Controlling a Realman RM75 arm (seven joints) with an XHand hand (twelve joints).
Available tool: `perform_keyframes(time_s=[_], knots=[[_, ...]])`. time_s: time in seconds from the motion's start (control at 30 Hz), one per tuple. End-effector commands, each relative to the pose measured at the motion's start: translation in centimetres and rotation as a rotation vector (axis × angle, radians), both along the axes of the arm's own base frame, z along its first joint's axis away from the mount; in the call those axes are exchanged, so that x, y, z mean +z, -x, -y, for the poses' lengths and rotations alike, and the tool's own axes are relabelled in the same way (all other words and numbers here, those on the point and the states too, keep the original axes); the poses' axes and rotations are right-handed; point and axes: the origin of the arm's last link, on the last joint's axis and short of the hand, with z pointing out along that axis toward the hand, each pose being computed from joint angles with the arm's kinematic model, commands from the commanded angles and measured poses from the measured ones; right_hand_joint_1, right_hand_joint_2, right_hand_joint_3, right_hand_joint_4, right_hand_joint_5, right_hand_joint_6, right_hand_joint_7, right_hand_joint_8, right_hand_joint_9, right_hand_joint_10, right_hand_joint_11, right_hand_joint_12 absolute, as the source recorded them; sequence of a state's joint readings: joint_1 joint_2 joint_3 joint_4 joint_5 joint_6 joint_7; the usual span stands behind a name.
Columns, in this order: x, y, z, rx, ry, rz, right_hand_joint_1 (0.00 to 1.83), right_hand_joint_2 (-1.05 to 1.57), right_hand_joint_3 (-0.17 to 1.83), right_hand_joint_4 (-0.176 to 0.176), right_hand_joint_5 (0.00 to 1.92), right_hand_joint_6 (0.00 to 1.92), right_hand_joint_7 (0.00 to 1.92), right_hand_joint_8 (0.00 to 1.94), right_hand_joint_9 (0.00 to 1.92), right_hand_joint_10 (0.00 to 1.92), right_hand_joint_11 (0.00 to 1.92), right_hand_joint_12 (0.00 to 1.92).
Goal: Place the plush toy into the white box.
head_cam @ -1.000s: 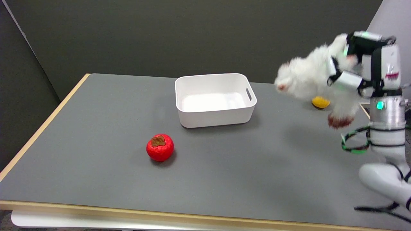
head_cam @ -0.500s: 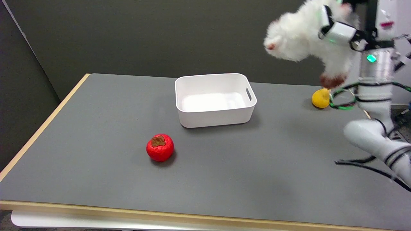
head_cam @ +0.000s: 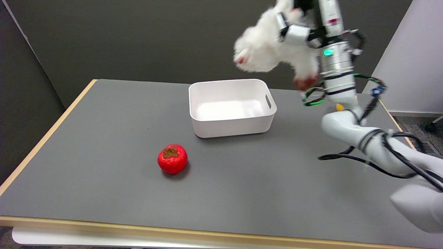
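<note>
Head view. Right hand, black-and-white w/ hard glossy segments, is raised high near the top edge of the picture; its fingers are wrapped round the plush toy, clamped on it. Toy: white, long shaggy fur, soft lumpy outline, slightly blurred; a pinkish patch shows on the rounded left end, and a limb w/ a reddish-brown tip hangs down at lower right, beside the wrist. Toy is in the air, clear of the table, above and a little to the right of the box's far right corner.

White box: smooth matte plastic, rectangular w/ rounded corners, open top, slot handle cut in its right wall; stands upright at mid-table toward the far side. Inside looks bare.

Right arm: metallic ribbed cylinder at the wrist w/ a green light, green and black cables looped round it, then smooth white shells down to the lower right corner.

Table: flat grey matte top, pale wood-coloured edge strip.

Red fruit: round, dimpled skin, brown leafy cap on top; near side of table, left of and well apart from the box.

Small yellow object: mostly hidden behind the arm; shape cannot be told.
</note>
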State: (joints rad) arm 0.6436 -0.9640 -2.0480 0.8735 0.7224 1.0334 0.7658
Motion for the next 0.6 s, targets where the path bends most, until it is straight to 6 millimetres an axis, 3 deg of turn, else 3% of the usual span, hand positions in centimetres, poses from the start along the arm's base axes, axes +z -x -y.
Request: perform_keyframes(time_s=[0.03,0.17,0.23,0.27,0.3,0.33,0.4,0.47,0.53,0.6], knots=[[-10.5,5.3,8.2,-0.317,-0.221,-0.013,1.12,0.66,0.95,0.025,0.97,1.92,1.24,1.94,1.33,1.92,1.04,1.92],[-9.1,6.4,7.0,-0.337,-0.229,0.108,1.11,0.65,0.94,0.023,0.95,1.92,1.23,1.94,1.33,1.92,1.02,1.92],[-8.3,6.9,6.4,-0.349,-0.236,0.156,1.00,0.69,1.12,0.058,0.87,1.74,1.06,1.94,1.22,1.92,0.77,1.92],[-7.7,7.2,6.0,-0.359,-0.246,0.191,0.93,0.70,1.09,0.041,0.82,1.63,0.97,1.94,1.14,1.92,0.66,1.92],[-7.4,7.4,5.8,-0.368,-0.251,0.210,0.83,0.70,0.92,-0.013,0.76,1.49,0.89,1.94,1.03,1.92,0.58,1.92],[-6.6,7.7,5.4,-0.385,-0.257,0.243,0.72,0.70,0.81,-0.046,0.68,1.31,0.81,1.80,0.91,1.83,0.52,1.90],[-5.2,8.3,4.7,-0.417,-0.253,0.268,0.47,0.69,0.83,-0.021,0.43,0.85,0.74,1.04,0.68,1.37,0.54,1.76],[-3.9,8.7,3.8,-0.457,-0.245,0.279,0.32,0.61,0.92,-0.015,0.23,0.50,0.37,0.50,0.27,0.84,0.14,1.31],[-2.7,8.3,3.1,-0.468,-0.228,0.272,0.35,0.53,0.91,-0.005,0.07,0.36,0.06,0.18,0.00,0.40,0.00,0.96],[-1.5,8.4,2.1,-0.453,-0.213,0.283,0.36,0.55,0.91,-0.004,0.04,0.25,0.00,0.09,0.00,0.16,0.00,0.86]])
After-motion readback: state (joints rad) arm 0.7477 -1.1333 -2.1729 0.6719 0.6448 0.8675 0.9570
